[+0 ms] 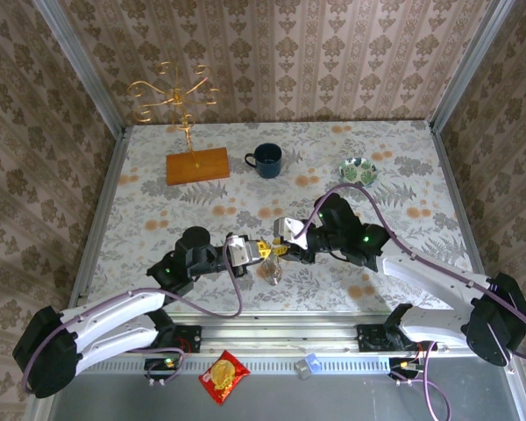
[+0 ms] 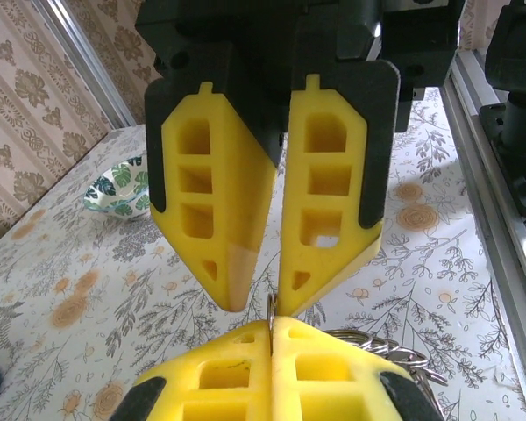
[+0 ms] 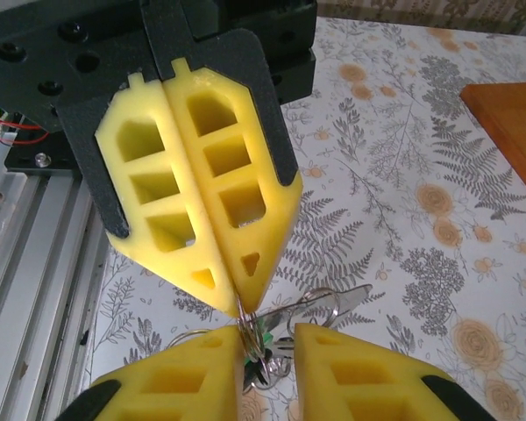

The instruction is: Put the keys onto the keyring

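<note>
From above, both arms are reaching in over the tabletop (image 1: pixel 403 202) and meeting on the near side of the mug (image 1: pixel 266 160), well apart from it. The left gripper (image 1: pixel 263 249) and the right gripper (image 1: pixel 283 252) are pointing at each other, yellow fingers almost tip to tip. A small bunch of keys (image 1: pixel 273 270) is hanging just below that meeting point, nearer to me than the mug. A wooden board (image 1: pixel 197 165) carrying a gold wire stand (image 1: pixel 177 92) is sitting to the left of the mug, and a patterned bowl (image 1: pixel 358 169) is sitting to its right.

From the left wrist, the left gripper's own fingers (image 2: pixel 237 368) are pressing flat together, and a thin metal ring, the keyring (image 2: pixel 270 307) as far as I can tell, is sticking up edge-on out of the seam between them. The right gripper's fingers (image 2: pixel 329 202) are coming down from above, standing narrowly apart with their tips on either side of that ring. More wire loops are poking out just to the right of the closed fingers.

From the right wrist, the right gripper's own fingers (image 3: pixel 359 377) are sitting a narrow way apart, gripping nothing that I can make out. A green-headed key (image 3: pixel 262 337) and some bits of wire are hanging in the gap between them. The left gripper's fingers (image 3: pixel 171 184) are closing tight together opposite, with a wire running down from their tips. A metal loop and a key blade are jutting out to the right of the gap.
</note>
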Robot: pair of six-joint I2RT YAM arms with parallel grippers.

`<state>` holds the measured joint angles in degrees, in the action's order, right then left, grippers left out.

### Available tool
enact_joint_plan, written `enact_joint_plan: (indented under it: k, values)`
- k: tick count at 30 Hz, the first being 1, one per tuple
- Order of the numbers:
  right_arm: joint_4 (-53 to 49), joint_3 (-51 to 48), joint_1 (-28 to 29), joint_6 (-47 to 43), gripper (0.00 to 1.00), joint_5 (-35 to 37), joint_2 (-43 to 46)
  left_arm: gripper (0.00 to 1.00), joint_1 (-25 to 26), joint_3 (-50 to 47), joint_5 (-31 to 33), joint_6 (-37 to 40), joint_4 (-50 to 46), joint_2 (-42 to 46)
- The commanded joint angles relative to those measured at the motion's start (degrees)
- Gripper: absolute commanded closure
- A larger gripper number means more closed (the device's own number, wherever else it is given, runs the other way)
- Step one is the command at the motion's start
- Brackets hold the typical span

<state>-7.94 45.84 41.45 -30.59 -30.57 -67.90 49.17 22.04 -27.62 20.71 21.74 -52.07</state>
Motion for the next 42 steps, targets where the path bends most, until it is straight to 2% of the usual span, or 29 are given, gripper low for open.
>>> enact_joint_plan:
  k: [1,5,7,9,10,11,13,17,24,33,37,38,42]
  values:
    - [2.25,-0.45,-0.22,1.22,0.82,-1.89,-0.87,1.0,0.67,-0.59,-0.33,-1.12,3.87,0.56]
    - [2.16,-0.12,-0.21,1.0,0.99,-2.24,-0.57,1.0,0.67,-0.6,0.07,-1.12,3.76,0.58]
    - [0.96,0.42,-0.22,0.17,1.0,-2.15,-0.13,1.0,0.67,-0.55,1.56,-1.18,3.22,0.73]
    - [-1.59,1.53,-0.15,-1.08,1.0,-1.22,0.05,0.75,0.66,-0.17,2.46,-0.88,1.44,1.07]
    - [-3.42,2.31,-0.06,-1.91,1.0,-0.56,0.09,0.68,0.62,0.08,2.81,-0.6,0.35,1.32]
    - [-5.65,3.17,0.09,-3.15,1.0,0.38,-0.02,0.63,0.62,0.4,3.0,-0.15,-0.97,1.49]
    - [-9.71,5.32,0.61,-5.35,1.0,2.62,-0.45,0.63,0.62,1.39,3.09,0.91,-4.25,1.71]
    - [-17.21,9.39,2.21,-9.55,1.0,7.47,-1.81,0.66,0.66,3.68,2.84,2.94,-9.72,1.18]
    - [-25.45,15.44,5.67,-14.24,1.0,13.77,-4.54,0.77,0.67,5.94,2.48,4.56,-11.47,-0.74]
    - [-26.32,18.62,8.84,-15.26,1.0,15.32,-6.3,0.83,0.6,6.52,2.04,4.5,-10.75,-1.68]
    - [-24.22,17.85,9.08,-13.97,1.0,13.09,-5.44,0.95,0.65,6.44,1.96,4.59,-10.6,-1.55]
    - [-23.15,16.94,8.94,-13.42,0.98,12.82,-4.67,0.99,0.64,6.37,1.95,4.56,-10.62,-1.41]
    - [-14.76,11.18,5.6,-8.89,0.72,7.32,-0.26,1.0,0.67,5.05,1.79,3.54,-8.68,-0.65]
